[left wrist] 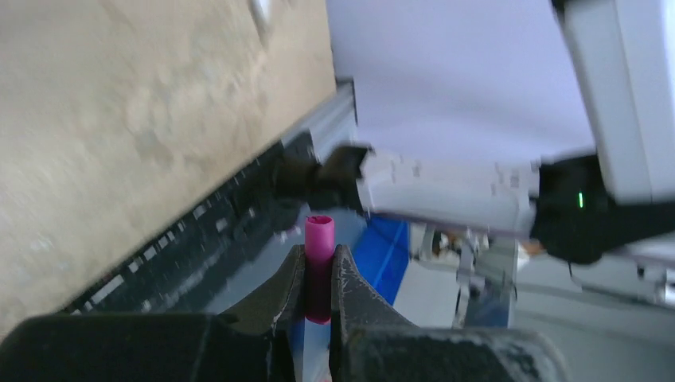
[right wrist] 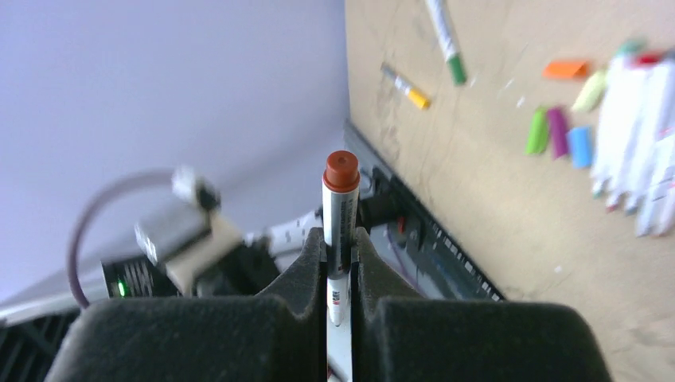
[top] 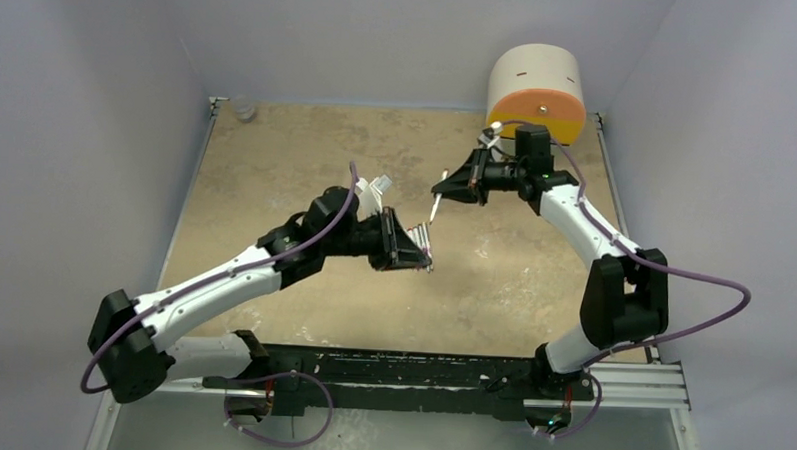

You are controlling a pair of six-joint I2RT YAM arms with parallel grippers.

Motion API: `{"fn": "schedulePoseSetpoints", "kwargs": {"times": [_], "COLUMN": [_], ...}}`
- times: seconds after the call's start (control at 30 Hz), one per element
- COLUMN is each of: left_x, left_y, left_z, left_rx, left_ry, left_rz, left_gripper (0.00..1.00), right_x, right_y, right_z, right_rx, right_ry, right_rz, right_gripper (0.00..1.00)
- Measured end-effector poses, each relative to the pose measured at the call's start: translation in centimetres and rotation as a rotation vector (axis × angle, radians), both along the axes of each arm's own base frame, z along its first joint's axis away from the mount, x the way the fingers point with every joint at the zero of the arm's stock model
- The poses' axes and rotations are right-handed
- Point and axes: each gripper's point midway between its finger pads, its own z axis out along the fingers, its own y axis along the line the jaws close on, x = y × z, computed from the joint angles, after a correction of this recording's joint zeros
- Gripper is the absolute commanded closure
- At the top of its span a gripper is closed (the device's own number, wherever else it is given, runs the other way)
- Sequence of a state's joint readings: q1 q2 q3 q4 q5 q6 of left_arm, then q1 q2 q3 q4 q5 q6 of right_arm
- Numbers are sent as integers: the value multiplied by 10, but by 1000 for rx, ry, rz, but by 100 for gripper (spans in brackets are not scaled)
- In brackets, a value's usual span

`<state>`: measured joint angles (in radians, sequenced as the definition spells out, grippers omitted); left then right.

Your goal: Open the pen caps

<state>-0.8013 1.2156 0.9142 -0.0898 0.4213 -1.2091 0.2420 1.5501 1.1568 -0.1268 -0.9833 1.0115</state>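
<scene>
The left gripper [left wrist: 318, 274] hangs over the middle of the counter. Its jaws are drawn narrow and clamp a magenta cap [left wrist: 319, 239], which stands up between the fingers with its open mouth clear of the tips. There is no barrel in it.

Just to its right, nearer the far edge, is the right gripper [right wrist: 341, 247], close to the left one but apart from it. It is pinched tight on a white pen [right wrist: 341, 211], which sticks out past the fingertips and shows a red-brown end [right wrist: 341, 169]. In the overhead view this pen is tilted above the surface and touches nothing else.

The right wrist view shows five loose caps [right wrist: 557, 133] on the tan counter [top: 277, 161]: orange, yellow-green, green, magenta and blue. A bunch of white pens [right wrist: 637, 143] lies just beside them, and two single pens [right wrist: 444, 36] lie apart, one green-ended and one yellow-ended.

A black rail [top: 419, 371] runs along the near edge. A round cream-and-orange drawer unit [top: 536, 85] fills the far right corner. A small clear object [top: 243, 108], too small to identify, sits at the far left corner. Pale lilac walls [top: 98, 124] close in the counter.
</scene>
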Motion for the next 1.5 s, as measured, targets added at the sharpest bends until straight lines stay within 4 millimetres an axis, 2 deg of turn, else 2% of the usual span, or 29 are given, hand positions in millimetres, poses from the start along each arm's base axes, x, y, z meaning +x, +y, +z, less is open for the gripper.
{"fn": "schedulePoseSetpoints", "kwargs": {"times": [0.07, 0.17, 0.27, 0.37, 0.47, 0.57, 0.7, 0.8, 0.9, 1.0, 1.1, 1.23, 1.37, 1.5], "left_x": [-34, -68, -80, -80, -74, -61, -40, -24, -6, 13, 33, 50, 55, 55], "left_y": [3, 10, 21, 31, 38, 44, 53, 59, 62, 75, 98, 120, 118, 116], "left_z": [12, 32, 40, 32, 11, -20, -73, -101, -112, -119, -127, -137, -143, -144], "left_rx": [-14, -49, -54, -7, 74, 193, 408, 561, 648, 692, 733, 783, 810, 809], "left_ry": [-2, -21, -30, -23, -3, 24, 75, 95, 93, 101, 134, 161, 162, 162], "left_rz": [-77, -151, -158, -129, -78, -9, 82, 126, 156, 200, 256, 293, 267, 256], "left_gripper": [100, 100, 100, 100, 100, 100, 100, 100, 100, 100, 100, 100, 100, 100], "right_x": [22, 52, 66, 72, 78, 70, 41, 16, 0, 3, 5, 5, 8, 12], "right_y": [-16, -39, -43, -40, -40, -41, -36, -36, -41, -47, -53, -56, -53, -45], "right_z": [-1, -5, -9, -12, -19, -40, -84, -116, -139, -156, -173, -191, -201, -202], "right_rx": [-10, -30, -48, -100, -218, -371, -590, -707, -796, -861, -912, -956, -977, -978], "right_ry": [-14, -26, -37, -68, -133, -177, -181, -164, -141, -135, -116, -91, -85, -104], "right_rz": [-61, -142, -161, -155, -135, -105, -5, 71, 122, 132, 143, 166, 185, 199], "right_gripper": [100, 100, 100, 100, 100, 100, 100, 100, 100, 100, 100, 100, 100, 96]}}
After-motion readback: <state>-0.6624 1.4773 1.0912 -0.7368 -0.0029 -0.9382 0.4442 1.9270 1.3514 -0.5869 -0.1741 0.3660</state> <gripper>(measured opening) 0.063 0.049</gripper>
